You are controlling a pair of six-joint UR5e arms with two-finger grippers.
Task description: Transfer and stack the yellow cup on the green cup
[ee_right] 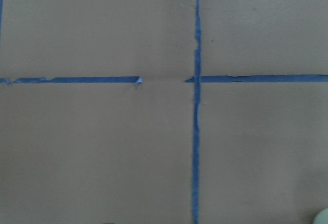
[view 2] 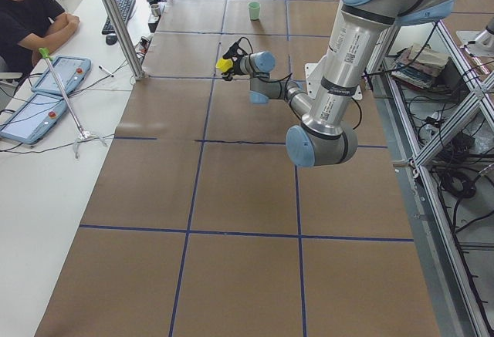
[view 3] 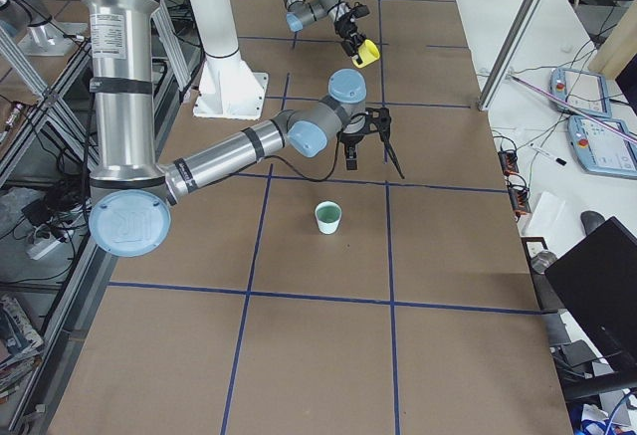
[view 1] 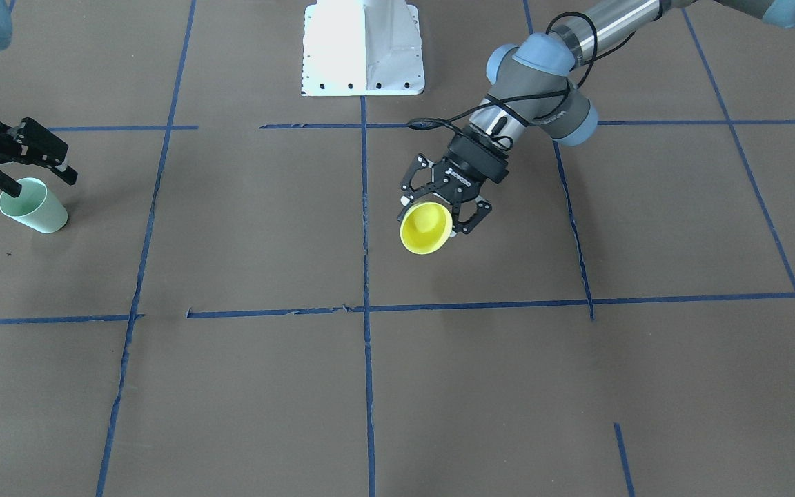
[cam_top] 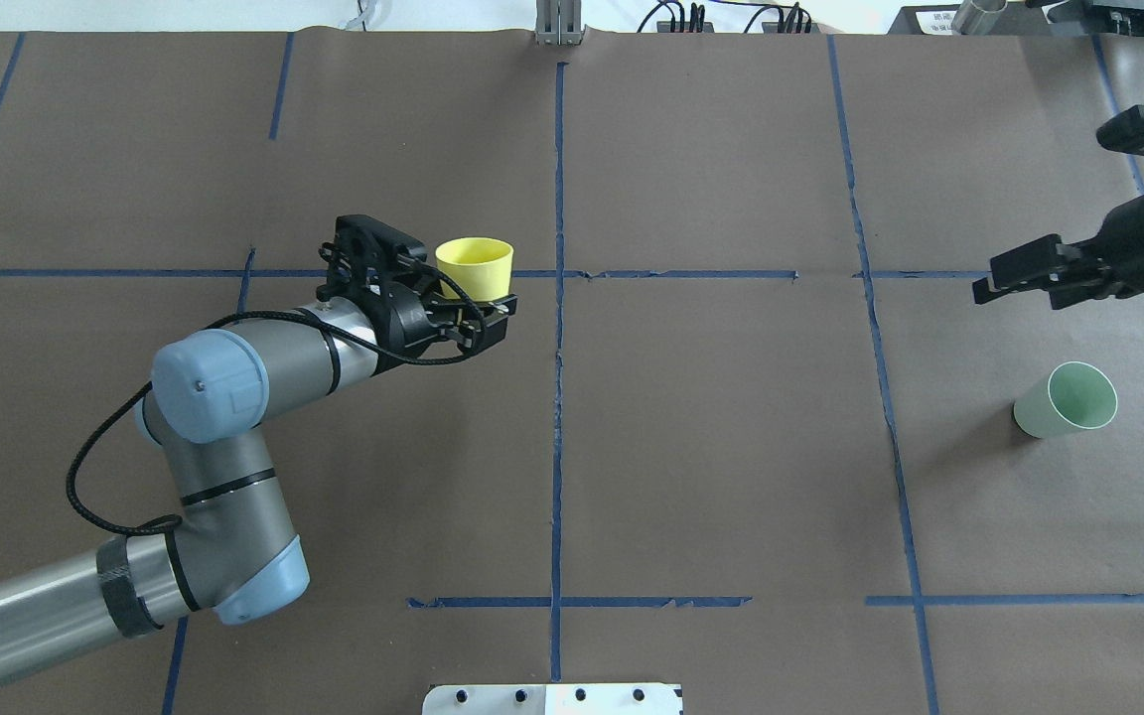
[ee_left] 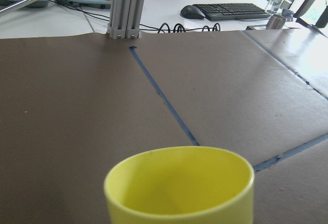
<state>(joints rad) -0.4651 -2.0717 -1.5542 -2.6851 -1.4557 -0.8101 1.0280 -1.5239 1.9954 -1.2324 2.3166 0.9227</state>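
My left gripper (view 1: 444, 210) is shut on the yellow cup (view 1: 426, 228) and holds it off the table, mouth up, just left of the centre tape line in the overhead view (cam_top: 475, 266). The cup fills the bottom of the left wrist view (ee_left: 179, 188). The green cup (cam_top: 1069, 399) stands upright on the table at the far right. My right gripper (cam_top: 987, 278) is open and empty, raised above the table a short way beyond the green cup (view 3: 327, 218). Only a sliver of that cup shows in the right wrist view (ee_right: 323, 217).
Blue tape lines (cam_top: 558, 397) divide the brown table into squares. The white robot base plate (view 1: 363, 48) sits at the robot's edge. An aluminium post (ee_left: 125, 6) stands at the far edge. An operator (view 2: 31, 13) sits at a side desk with tablets and a keyboard.
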